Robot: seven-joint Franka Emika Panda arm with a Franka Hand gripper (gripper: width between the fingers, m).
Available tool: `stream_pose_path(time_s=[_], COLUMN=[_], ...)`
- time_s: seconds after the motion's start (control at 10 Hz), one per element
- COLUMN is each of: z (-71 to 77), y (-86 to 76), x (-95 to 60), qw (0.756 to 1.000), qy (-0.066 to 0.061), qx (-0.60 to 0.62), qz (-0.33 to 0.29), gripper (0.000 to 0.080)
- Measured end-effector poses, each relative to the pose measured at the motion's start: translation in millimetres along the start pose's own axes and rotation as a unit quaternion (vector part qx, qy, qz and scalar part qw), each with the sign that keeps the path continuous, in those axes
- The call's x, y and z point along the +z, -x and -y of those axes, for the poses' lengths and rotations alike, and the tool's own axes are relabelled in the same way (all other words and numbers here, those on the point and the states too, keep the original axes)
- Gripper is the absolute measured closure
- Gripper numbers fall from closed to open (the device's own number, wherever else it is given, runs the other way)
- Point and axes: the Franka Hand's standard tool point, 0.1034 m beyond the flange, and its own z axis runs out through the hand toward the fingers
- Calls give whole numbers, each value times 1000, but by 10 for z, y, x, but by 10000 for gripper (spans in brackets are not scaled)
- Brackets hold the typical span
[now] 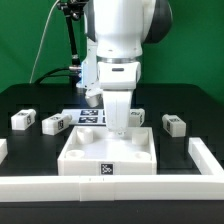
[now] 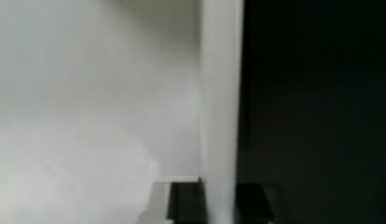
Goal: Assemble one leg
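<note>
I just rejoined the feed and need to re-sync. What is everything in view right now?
legs: apparently four, white with black-and-white tags; two at the exterior view's left, one at its right, one beside the gripper
tray-like part: one, white, centre front
marker board: one, white with tags, behind the tray-like part
rail: white, along the table's front and sides
table: one, black
arm: one, white, centre
gripper: one, white, low at the tray-like part's far edge; jaws hidden

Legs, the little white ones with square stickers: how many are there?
4, from the exterior view's left: first leg, second leg, third leg beside the end effector, fourth leg. The arm may hide more.
</note>
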Motion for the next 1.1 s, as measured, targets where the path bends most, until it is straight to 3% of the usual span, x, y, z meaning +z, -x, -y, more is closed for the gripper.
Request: stream_pose_path(time_s=[0.4,1.1], z=[-25,-288], y=[-29,-626], x=[13,4], qw=[1000,999], qy=[1,21], qx=[-7,-43], qz=[-1,-18], gripper=[741,741])
